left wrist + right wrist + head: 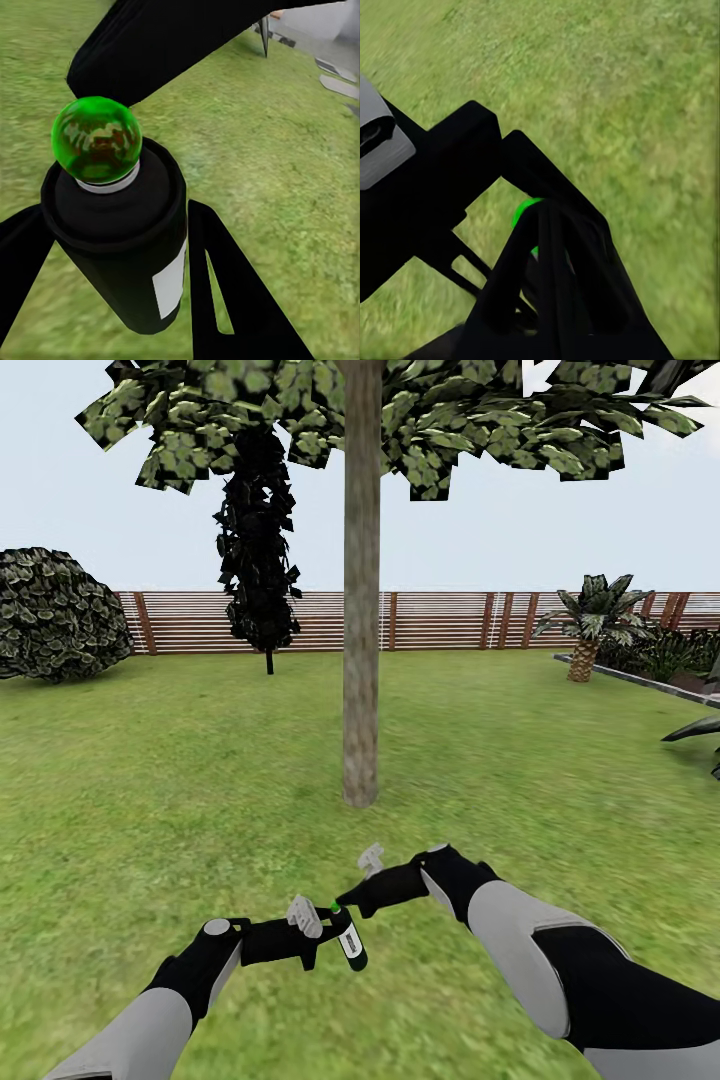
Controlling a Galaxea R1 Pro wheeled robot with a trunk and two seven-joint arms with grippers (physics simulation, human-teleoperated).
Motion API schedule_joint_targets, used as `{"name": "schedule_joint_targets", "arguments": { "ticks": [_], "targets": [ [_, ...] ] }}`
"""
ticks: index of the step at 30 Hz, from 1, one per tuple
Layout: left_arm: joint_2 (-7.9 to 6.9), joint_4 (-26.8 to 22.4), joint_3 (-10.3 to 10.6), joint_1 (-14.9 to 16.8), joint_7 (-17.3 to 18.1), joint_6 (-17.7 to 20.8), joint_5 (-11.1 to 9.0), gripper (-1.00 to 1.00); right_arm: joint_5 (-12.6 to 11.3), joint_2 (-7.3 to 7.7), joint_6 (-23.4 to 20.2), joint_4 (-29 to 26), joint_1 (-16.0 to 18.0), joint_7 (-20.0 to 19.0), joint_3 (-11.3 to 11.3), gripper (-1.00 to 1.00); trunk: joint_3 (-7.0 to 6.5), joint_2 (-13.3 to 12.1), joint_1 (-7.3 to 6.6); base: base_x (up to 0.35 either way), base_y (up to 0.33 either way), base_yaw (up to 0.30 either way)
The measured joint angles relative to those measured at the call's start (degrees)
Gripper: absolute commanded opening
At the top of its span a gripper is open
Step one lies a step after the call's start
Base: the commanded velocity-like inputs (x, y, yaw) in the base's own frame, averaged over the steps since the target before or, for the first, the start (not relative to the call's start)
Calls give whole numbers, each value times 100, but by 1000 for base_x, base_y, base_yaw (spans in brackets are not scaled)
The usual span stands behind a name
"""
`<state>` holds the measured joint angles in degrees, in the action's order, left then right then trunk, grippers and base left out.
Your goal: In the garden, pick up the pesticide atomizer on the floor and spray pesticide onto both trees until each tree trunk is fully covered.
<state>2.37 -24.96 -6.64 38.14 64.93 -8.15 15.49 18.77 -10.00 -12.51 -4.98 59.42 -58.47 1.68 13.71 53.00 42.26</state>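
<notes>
Two arms reach forward in our head view, and between them hangs the pesticide atomizer (350, 942), low and near, above the lawn (150, 780). Our left end effector (318, 935) closes on the bottle's black body, its top tilted toward the far side. Our right end effector (352, 900) sits just beside the bottle's green-capped top; whether its fingers are apart or together we cannot tell from here. Straight ahead, a short way off, stands one tree trunk (361, 590), upright and bare, with its leafy crown (440, 410) overhead. We see no white specks on the bark. A dark conifer (257, 540) and the slat fence (440, 620) lie far behind.

From our left wrist view, the pesticide atomizer (120, 240) sits between the two black fingers (232, 292), which press on its sides near the white label (171, 283). A glossy green ball (96, 139) crowns it.

From our right wrist view, dark finger frames (555, 277) cover most of the bottle, with a sliver of green (521, 214) peeking through over the grass (622, 97).

We judge the bottle light, rigid and smooth, so it could twist in a side grip; holding mid-body, clear of the head, looks soundest.
</notes>
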Motion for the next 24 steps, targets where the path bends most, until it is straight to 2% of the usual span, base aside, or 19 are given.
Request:
{"name": "schedule_joint_targets", "arguments": {
  "ticks": [16,20,21,23,24],
  "targets": [
    [0,0,0,0,1,-1,1,-100,64,0,-1,-89,0,61,-8,-100,0,0,0,0,0,0],
    [0,0,-1,0,1,-2,1,-100,64,0,-31,-414,8,513,-15,-100,0,0,0,0,0,0],
    [0,0,0,0,1,-2,1,-100,55,0,-51,-662,19,850,-32,-100,-1,0,0,0,0,0],
    [0,0,-1,0,1,-2,1,-100,58,27,-117,-937,29,1139,-28,-100,0,0,0,0,0,0],
    [0,0,-1,0,1,-2,1,-100,60,38,-191,-1045,30,1244,-28,100,0,0,0,0,0,0]
  ]
}}
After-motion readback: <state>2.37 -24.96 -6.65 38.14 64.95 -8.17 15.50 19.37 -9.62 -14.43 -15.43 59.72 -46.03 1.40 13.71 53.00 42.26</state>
